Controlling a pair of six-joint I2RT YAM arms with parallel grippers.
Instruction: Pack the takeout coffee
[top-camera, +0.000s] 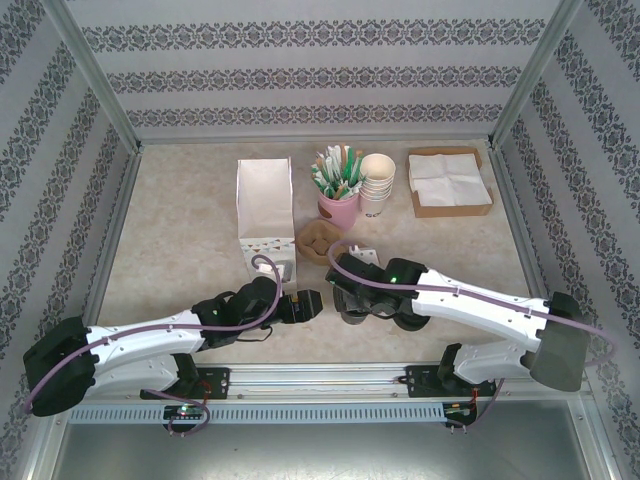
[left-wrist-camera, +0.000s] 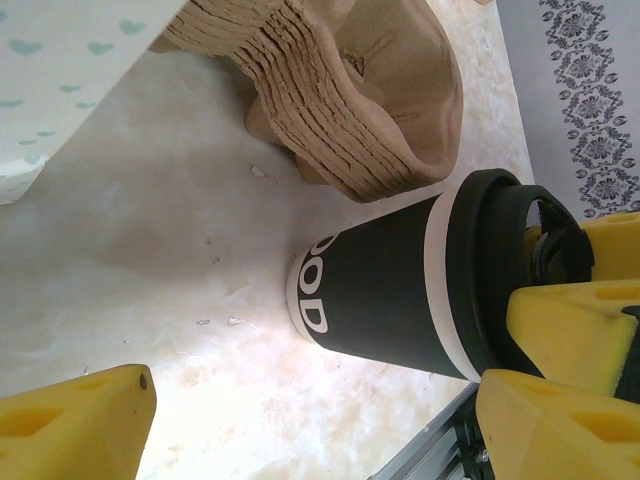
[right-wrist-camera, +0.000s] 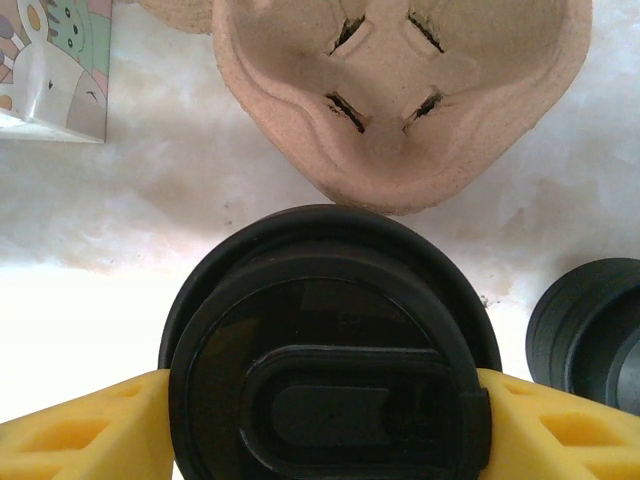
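Coffee cup (left-wrist-camera: 385, 290) upright beside carrier stack (left-wrist-camera: 350, 110) | right pincer (right-wrist-camera: 325, 425) clasps its lid (right-wrist-camera: 330, 330) | left pincer (top-camera: 308, 305) wide, empty

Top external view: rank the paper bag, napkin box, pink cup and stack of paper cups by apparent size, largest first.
1. paper bag
2. napkin box, a close second
3. pink cup with its sticks
4. stack of paper cups
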